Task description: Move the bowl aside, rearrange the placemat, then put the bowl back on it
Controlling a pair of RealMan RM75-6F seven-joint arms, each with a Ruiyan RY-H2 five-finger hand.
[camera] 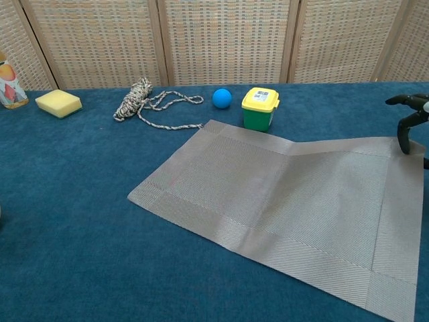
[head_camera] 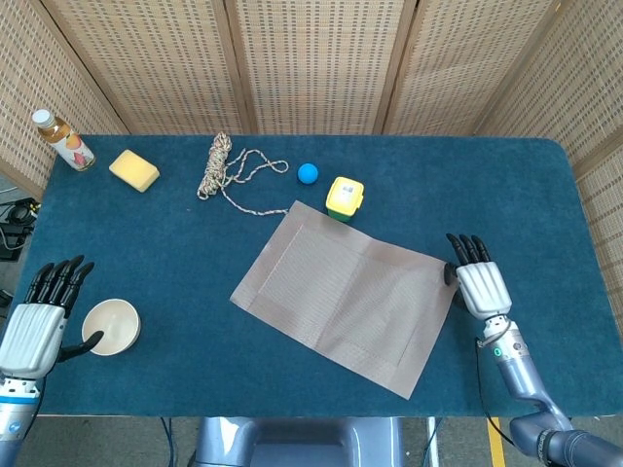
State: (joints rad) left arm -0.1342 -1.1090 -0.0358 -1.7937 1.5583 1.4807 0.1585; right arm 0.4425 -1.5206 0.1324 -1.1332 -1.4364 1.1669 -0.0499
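Observation:
The grey woven placemat (head_camera: 346, 295) lies skewed, its right corner held up, in the middle of the blue table, its far corner close to a yellow-lidded box. My right hand (head_camera: 480, 282) sits at the mat's right corner and pinches that corner between thumb and finger; the chest view shows its fingers (camera: 404, 131) curled down onto the placemat (camera: 288, 201). The small cream bowl (head_camera: 112, 326) stands on the bare cloth at the front left, off the mat. My left hand (head_camera: 34, 326) rests just left of the bowl with fingers stretched out and the thumb near the rim, holding nothing.
Along the back stand a juice bottle (head_camera: 63, 139), a yellow sponge (head_camera: 133, 169), a coiled rope (head_camera: 229, 167) and a blue ball (head_camera: 308, 173). A green box with a yellow lid (head_camera: 344, 197) sits by the mat's far edge. Wicker screens close the back.

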